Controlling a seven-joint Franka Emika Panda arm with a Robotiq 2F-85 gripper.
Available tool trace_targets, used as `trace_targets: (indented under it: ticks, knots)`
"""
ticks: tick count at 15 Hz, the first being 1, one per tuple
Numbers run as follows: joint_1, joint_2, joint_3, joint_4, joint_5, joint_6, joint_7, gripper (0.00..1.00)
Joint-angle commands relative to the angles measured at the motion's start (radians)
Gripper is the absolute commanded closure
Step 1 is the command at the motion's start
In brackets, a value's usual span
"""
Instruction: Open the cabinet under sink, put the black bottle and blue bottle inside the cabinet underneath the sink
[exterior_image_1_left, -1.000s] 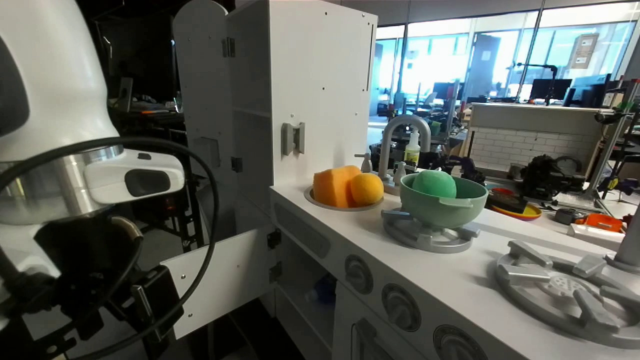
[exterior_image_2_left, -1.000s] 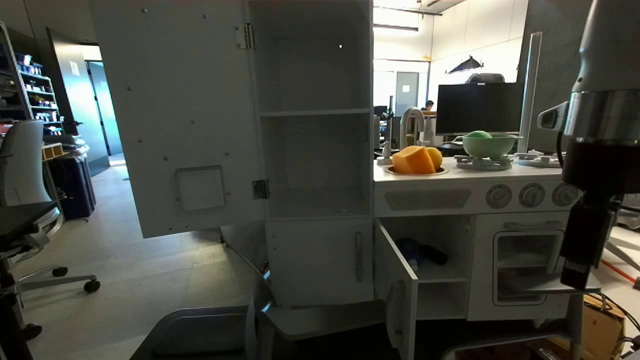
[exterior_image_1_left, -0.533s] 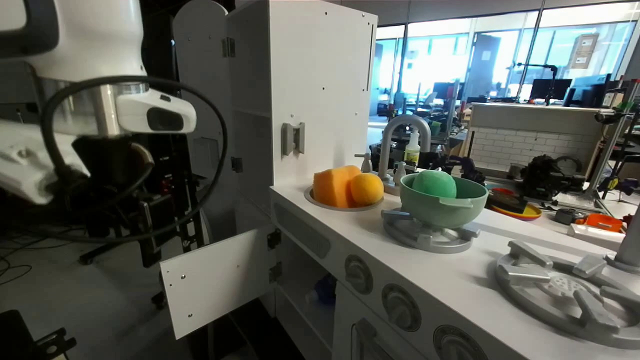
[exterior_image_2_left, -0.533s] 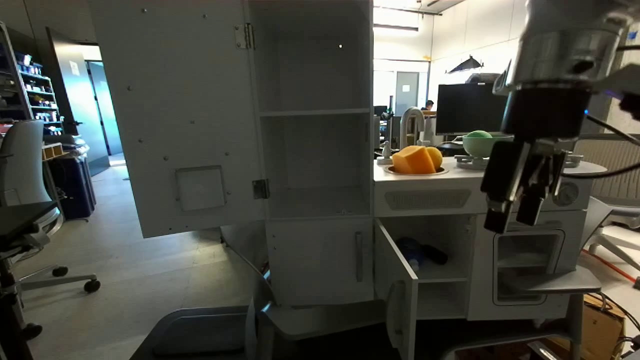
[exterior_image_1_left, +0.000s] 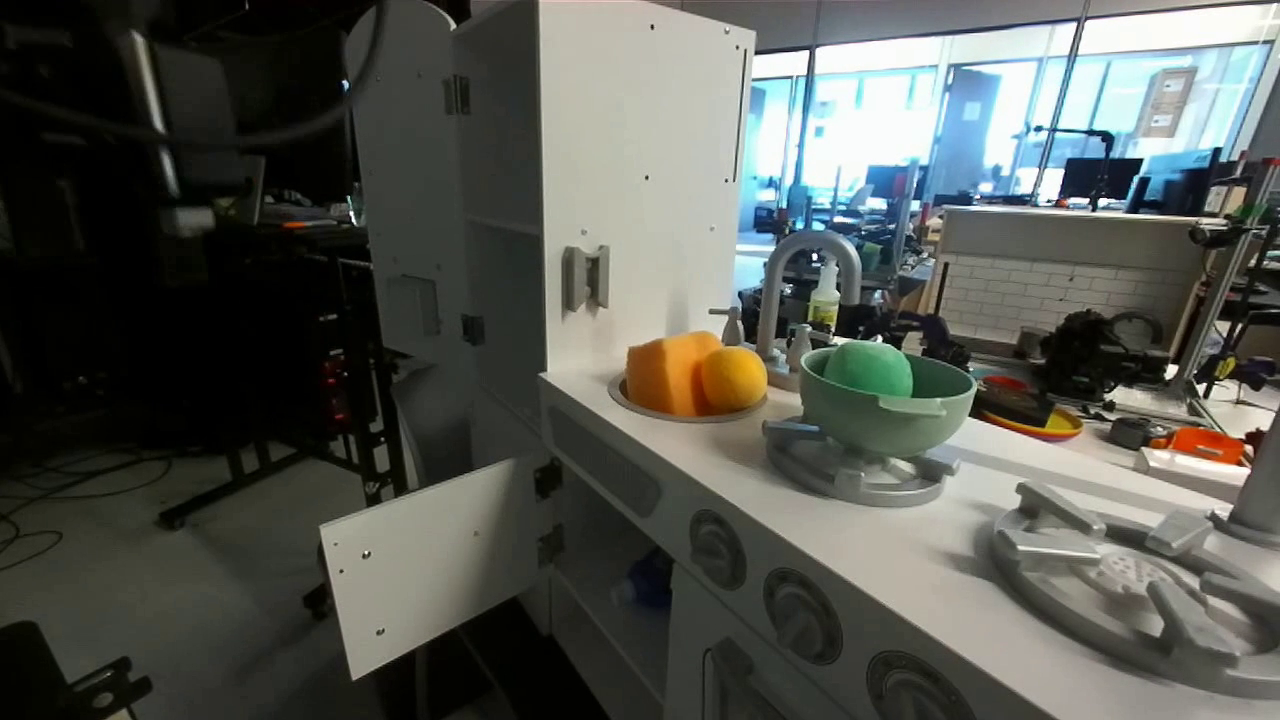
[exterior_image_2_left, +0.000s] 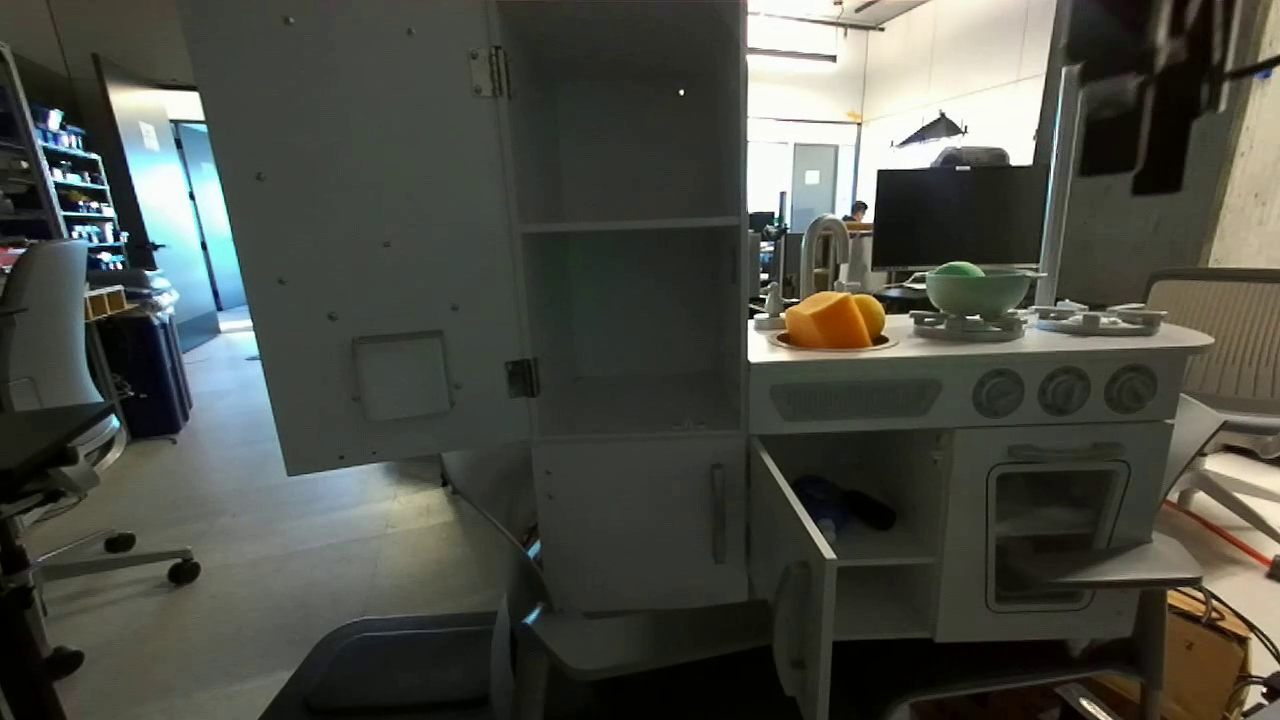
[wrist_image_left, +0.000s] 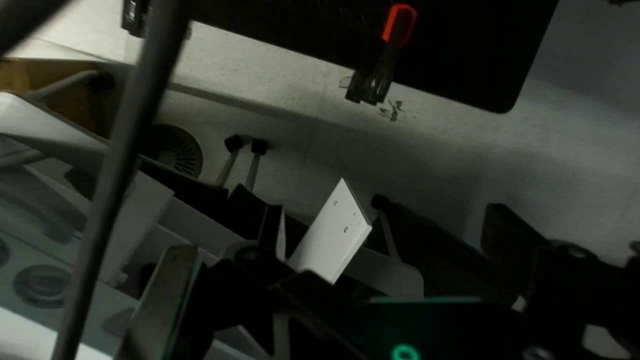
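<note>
The white door (exterior_image_1_left: 435, 565) of the cabinet under the sink stands open; it also shows in the wrist view (wrist_image_left: 332, 230). Inside, on the cabinet shelf (exterior_image_2_left: 885, 547), the blue bottle (exterior_image_2_left: 822, 503) and the black bottle (exterior_image_2_left: 868, 509) lie side by side. The blue bottle (exterior_image_1_left: 650, 580) is partly visible in an exterior view, where the black bottle cannot be made out. My gripper (exterior_image_2_left: 1135, 170) is blurred, high up and away from the cabinet. In the wrist view its fingers (wrist_image_left: 385, 220) are wide apart with nothing held between them.
The sink (exterior_image_1_left: 690, 412) holds an orange block and an orange ball. A green bowl (exterior_image_1_left: 890, 410) with a green ball stands on a burner. A tall cabinet door (exterior_image_2_left: 380, 250) is swung open. Chair seats (exterior_image_2_left: 660, 635) stand before the kitchen. A black tabletop (wrist_image_left: 450, 60) shows in the wrist view.
My arm has risen and drawn back from the kitchen; it first swung into fuller view and now is mostly out of the frames. The bottles and the door have not moved.
</note>
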Motion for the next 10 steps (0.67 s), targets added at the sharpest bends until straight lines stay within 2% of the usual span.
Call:
trace_targets:
  ticks: [1,3,4,5,10]
  knots:
    - [0.174,-0.156,-0.203,0.025,-0.19,-0.208,0.065,0.0]
    - [0.226,-0.191,-0.249,0.059,-0.267,-0.282,0.101,0.0]
    - [0.242,-0.205,-0.274,0.053,-0.294,-0.285,0.101,0.0]
    - [0.271,-0.177,-0.292,0.046,-0.272,-0.253,0.107,0.0]
    - [0.285,-0.2,-0.31,0.044,-0.299,-0.267,0.114,0.0]
